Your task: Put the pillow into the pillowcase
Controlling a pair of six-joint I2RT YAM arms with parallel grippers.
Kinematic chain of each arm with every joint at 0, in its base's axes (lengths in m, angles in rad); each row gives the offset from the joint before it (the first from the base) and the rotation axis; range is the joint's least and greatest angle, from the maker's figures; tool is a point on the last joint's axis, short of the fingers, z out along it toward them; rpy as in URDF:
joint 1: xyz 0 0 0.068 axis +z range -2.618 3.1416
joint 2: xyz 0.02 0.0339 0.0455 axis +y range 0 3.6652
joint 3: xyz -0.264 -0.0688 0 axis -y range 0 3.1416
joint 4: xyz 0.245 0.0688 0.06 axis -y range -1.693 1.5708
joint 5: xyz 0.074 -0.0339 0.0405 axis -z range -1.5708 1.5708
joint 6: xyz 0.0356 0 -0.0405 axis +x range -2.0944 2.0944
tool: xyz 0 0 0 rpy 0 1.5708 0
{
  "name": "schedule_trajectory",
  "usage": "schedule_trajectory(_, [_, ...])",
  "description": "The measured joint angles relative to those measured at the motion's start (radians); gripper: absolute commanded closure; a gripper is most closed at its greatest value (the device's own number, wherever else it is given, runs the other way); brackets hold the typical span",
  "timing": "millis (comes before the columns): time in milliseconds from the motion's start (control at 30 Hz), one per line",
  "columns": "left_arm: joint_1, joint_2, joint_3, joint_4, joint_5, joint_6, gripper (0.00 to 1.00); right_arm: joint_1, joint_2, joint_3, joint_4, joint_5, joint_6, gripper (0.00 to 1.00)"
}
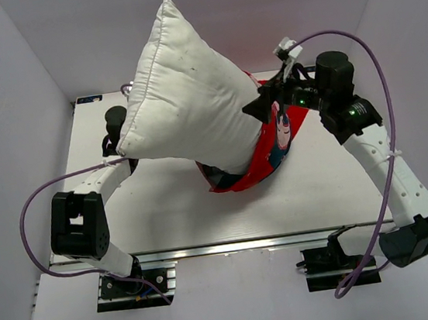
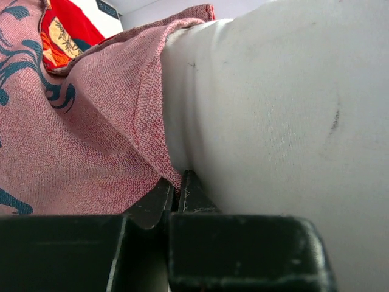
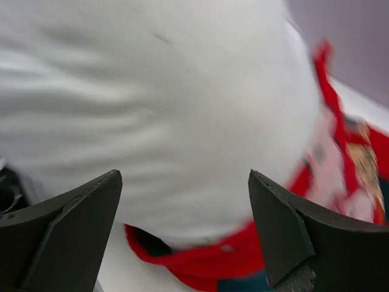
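Note:
The white pillow (image 1: pixel 182 93) is held up and tilted, with its lower right end inside the red pillowcase (image 1: pixel 265 161), which sags onto the table. In the left wrist view my left gripper (image 2: pixel 177 182) is shut on the pillowcase's pink-lined hem (image 2: pixel 109 140), right against the pillow (image 2: pixel 273 109). In the top view the pillow hides its fingers. My right gripper (image 1: pixel 263 105) is open and empty at the pillow's right side. In its own view (image 3: pixel 185 182) the pillow (image 3: pixel 158 91) fills the space ahead, with the red pillowcase rim (image 3: pixel 243 261) below.
The white table (image 1: pixel 166 213) lies inside a white-walled enclosure. Purple cables (image 1: pixel 375 70) loop from both arms. A metal rail (image 1: pixel 232 247) runs along the near edge by the arm bases.

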Motion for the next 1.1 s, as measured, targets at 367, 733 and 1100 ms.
schedule_trajectory(367, [-0.001,0.019,0.043,0.000,0.031,0.007,1.00,-0.097,-0.011,-0.257,-0.080,0.295,0.140,0.29])
schedule_trajectory(733, [-0.002,0.019,0.045,0.000,0.037,0.006,1.00,-0.075,0.067,-0.256,-0.059,0.394,0.237,0.48])
schedule_trajectory(1100, [-0.002,0.019,0.064,0.000,0.032,0.002,1.00,-0.043,0.048,-0.203,-0.103,0.433,0.234,1.00])
